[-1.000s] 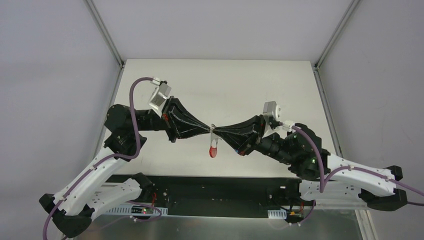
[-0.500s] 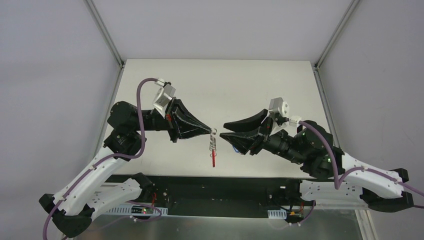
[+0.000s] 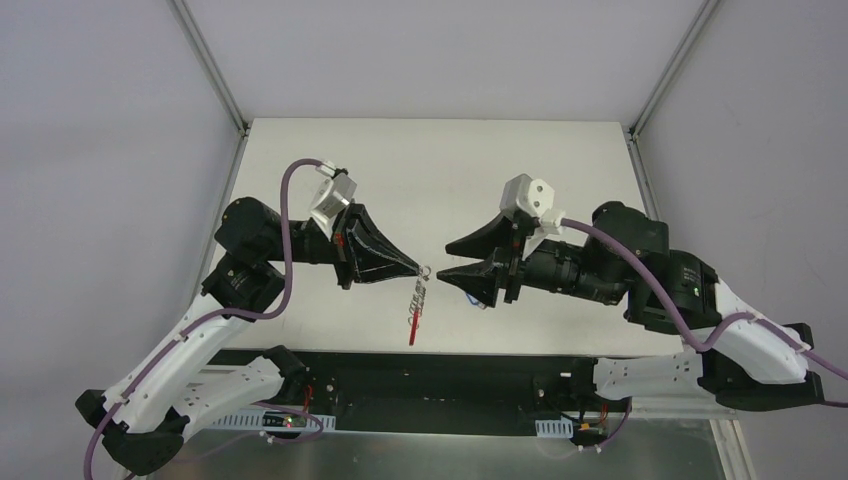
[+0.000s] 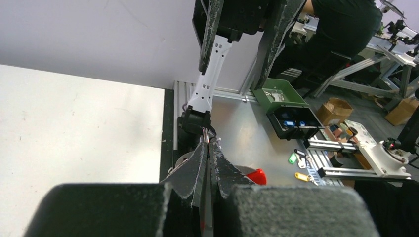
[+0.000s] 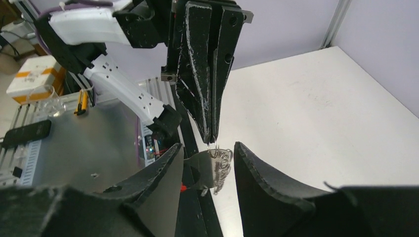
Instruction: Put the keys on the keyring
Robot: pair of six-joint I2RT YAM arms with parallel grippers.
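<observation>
Left of the keyring, your left tool [image 3: 418,268] is pressing its fingers together on the topmost wire ring. The keyring [image 3: 419,297] is hanging free from that pinch, with the silver rings uppermost and the red strip [image 3: 412,328] dangling beneath them.

Just right of the keyring, your right tool [image 3: 444,262] is standing with its jaws spread about halfway. Its tips are level with the upper rings, near them but apparently not touching. Nothing is showing pinched between its fingers.

The key with the blue tag appears to be lying on the table, just below your right tool's fingers.

Judgement: you are working the threading step, with one tool presenting a ring. The next move calls for confirming where the key is. If it is off the ring, you are needing a fresh pinch on it. A steady left hold also matters, since the hanging rings are likely to swing.
</observation>
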